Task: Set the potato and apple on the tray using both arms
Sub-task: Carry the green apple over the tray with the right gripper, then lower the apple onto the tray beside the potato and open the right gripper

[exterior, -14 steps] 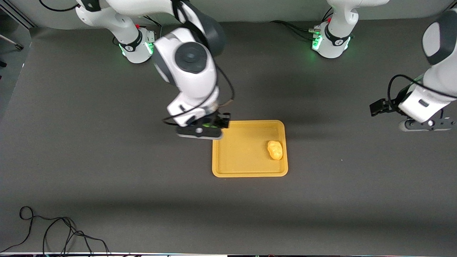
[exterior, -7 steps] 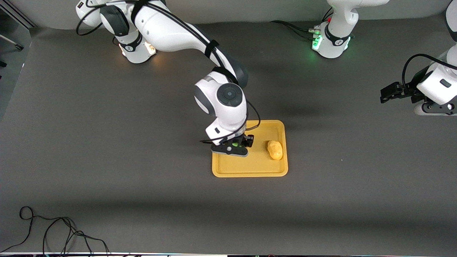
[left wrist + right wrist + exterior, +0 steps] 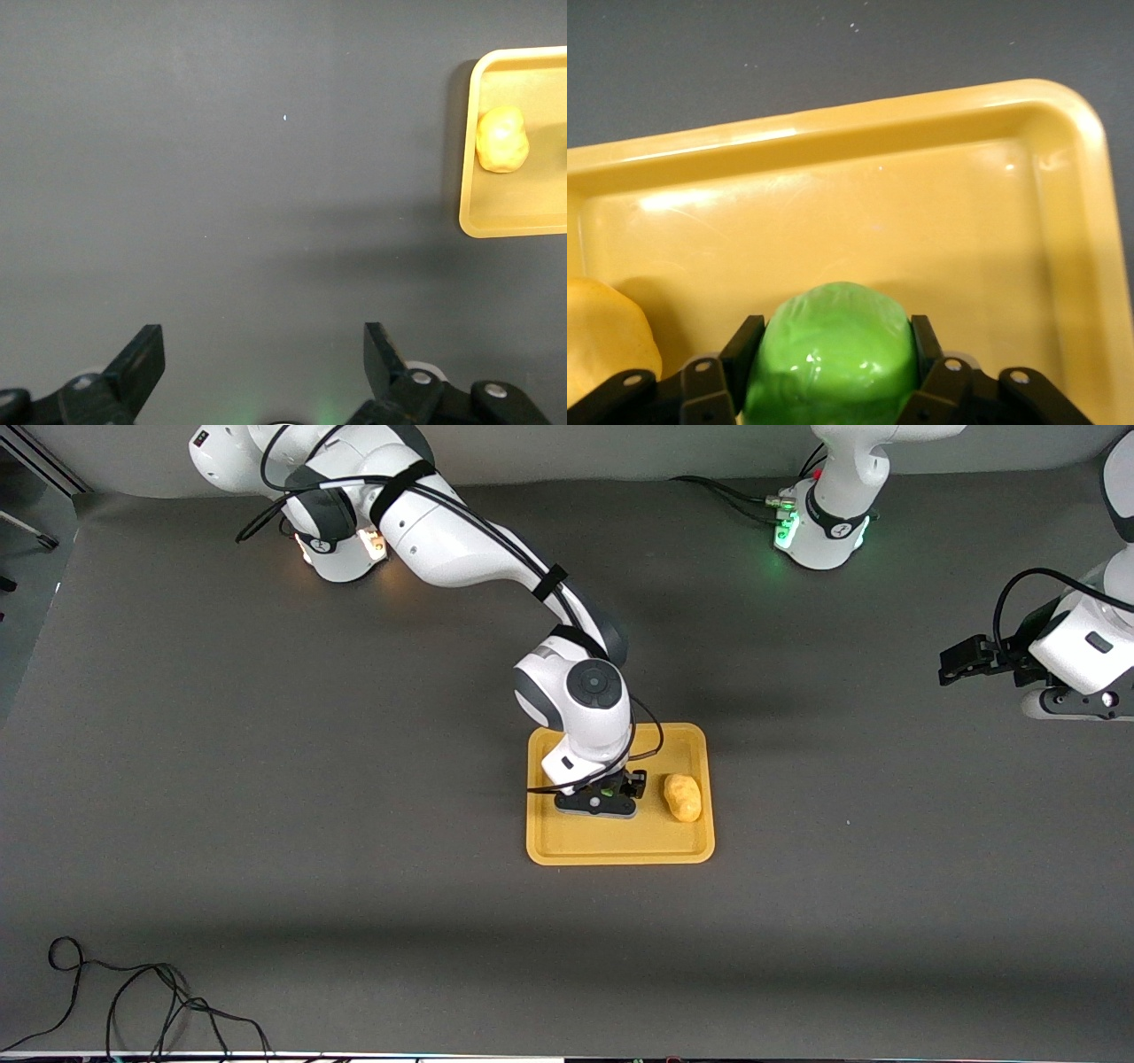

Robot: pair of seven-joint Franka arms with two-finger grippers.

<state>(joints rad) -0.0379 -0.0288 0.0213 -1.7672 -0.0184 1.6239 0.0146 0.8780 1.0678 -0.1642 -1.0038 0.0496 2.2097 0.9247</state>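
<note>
**Apple held low over the tray, potato already in it**

The right arm (image 3: 461, 549) reaches from its base down to the middle of the tray (image 3: 620, 849). Its gripper (image 3: 611, 793) is clamped on the apple (image 3: 829, 354), a bright green, glossy, slightly mottled ball pinched between the two black fingers (image 3: 741, 352). The apple sits low over the tray's floor; whether it touches cannot be told. The tray is a yellow-orange rectangle with rounded corners and a low rim (image 3: 833, 133).

Just beside the right gripper, toward the left arm's end of the table, the potato (image 3: 682, 797) lies in the tray: a lumpy, pale yellow oval, near the rim.

The left arm (image 3: 1085, 651) waits well away from the tray. Its gripper (image 3: 264, 367) hangs over bare table (image 3: 266, 779), fingers (image 3: 142, 359) spread wide and holding nothing.
</note>
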